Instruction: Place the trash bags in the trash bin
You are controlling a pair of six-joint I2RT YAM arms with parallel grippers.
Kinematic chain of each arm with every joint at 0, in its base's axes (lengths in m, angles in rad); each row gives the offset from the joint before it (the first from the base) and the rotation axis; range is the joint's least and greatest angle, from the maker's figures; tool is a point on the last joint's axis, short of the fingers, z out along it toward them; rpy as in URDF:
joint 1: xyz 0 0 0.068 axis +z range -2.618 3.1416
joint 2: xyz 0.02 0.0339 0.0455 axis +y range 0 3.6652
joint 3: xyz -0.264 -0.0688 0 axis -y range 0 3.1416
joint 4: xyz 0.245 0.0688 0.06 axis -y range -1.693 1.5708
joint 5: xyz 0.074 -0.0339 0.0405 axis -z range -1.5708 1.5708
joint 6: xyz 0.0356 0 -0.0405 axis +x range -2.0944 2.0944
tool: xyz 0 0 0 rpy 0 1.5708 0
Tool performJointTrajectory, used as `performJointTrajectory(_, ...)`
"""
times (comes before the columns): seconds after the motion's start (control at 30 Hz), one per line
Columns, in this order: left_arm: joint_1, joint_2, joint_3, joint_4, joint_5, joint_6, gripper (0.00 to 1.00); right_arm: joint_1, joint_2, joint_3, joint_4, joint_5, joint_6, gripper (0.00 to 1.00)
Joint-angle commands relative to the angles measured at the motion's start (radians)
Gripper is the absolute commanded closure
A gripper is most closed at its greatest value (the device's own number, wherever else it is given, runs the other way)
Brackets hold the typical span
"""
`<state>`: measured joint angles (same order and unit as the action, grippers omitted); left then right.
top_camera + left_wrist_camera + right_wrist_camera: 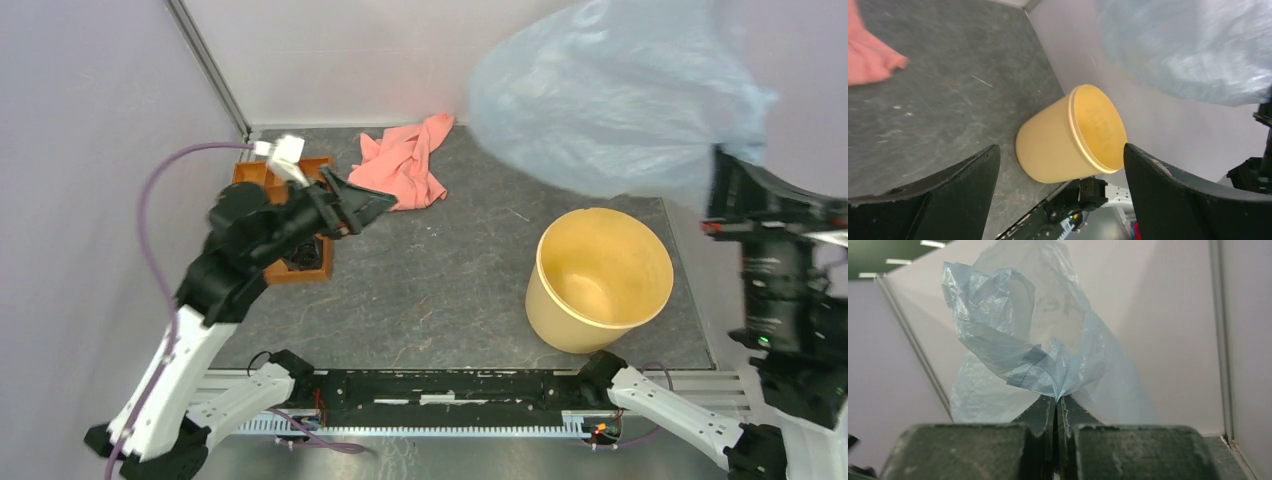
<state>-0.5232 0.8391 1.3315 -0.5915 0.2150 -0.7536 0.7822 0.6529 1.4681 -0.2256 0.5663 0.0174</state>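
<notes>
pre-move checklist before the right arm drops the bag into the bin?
1. Grip: ok. The right gripper is shut on a gathered fold of the trash bag.
2. Trash bin upright, mouth open, nothing inside: ok.
3. Bag lined up over the bin mouth: cannot tell. It hangs high, and the top view suggests it sits toward the far side.
4. Left gripper out of the path: ok. It is open, well to the bin's left.
5. Pink cloth apart from the bin: ok.

Soft even light washing the tabletop (450,280), ceiling strips (933,244) glowing, bag (610,100) blurring near the lens, shadows lying faint
</notes>
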Motion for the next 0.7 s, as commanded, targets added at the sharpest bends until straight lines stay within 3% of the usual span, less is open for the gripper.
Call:
performJointTrajectory(0.0, -0.097, 0.085, -0.227, 0.38, 0.183, -0.223, 0.02, -0.002, -0.063, -0.022, 0.015, 0.113, -0.056, 0.99)
performJointTrajectory(0.13, -0.451, 0.281, -0.129, 0.348, -0.17, -0.153, 0.02, -0.001, -0.123, -0.043, 0.024, 0.133, -0.065, 0.99)
performJointTrajectory(0.2, -0.529, 0.394, -0.046, 0.325, -0.246, -0.147, 0.02, -0.002, -0.137, -0.039, 0.006, 0.137, -0.067, 0.99)
performJointTrajectory(0.3, -0.588, 0.525, 0.042, 0.301, -0.337, -0.154, 0.0, -0.002, -0.168, -0.055, -0.002, 0.119, -0.062, 0.99)
performJointTrajectory(0.47, -0.628, 0.686, 0.144, 0.303, -0.373, -0.169, 0.0, -0.001, -0.216, -0.111, 0.01, 0.084, -0.06, 0.99)
performJointTrajectory(0.57, -0.651, 0.798, 0.275, 0.221, -0.424, -0.144, 0.03, -0.002, -0.224, -0.122, 0.011, 0.081, -0.069, 0.99)
performJointTrajectory(0.67, -0.688, 0.916, 0.446, 0.048, -0.549, -0.11, 0.12, -0.002, -0.22, -0.116, 0.004, 0.064, -0.074, 0.99)
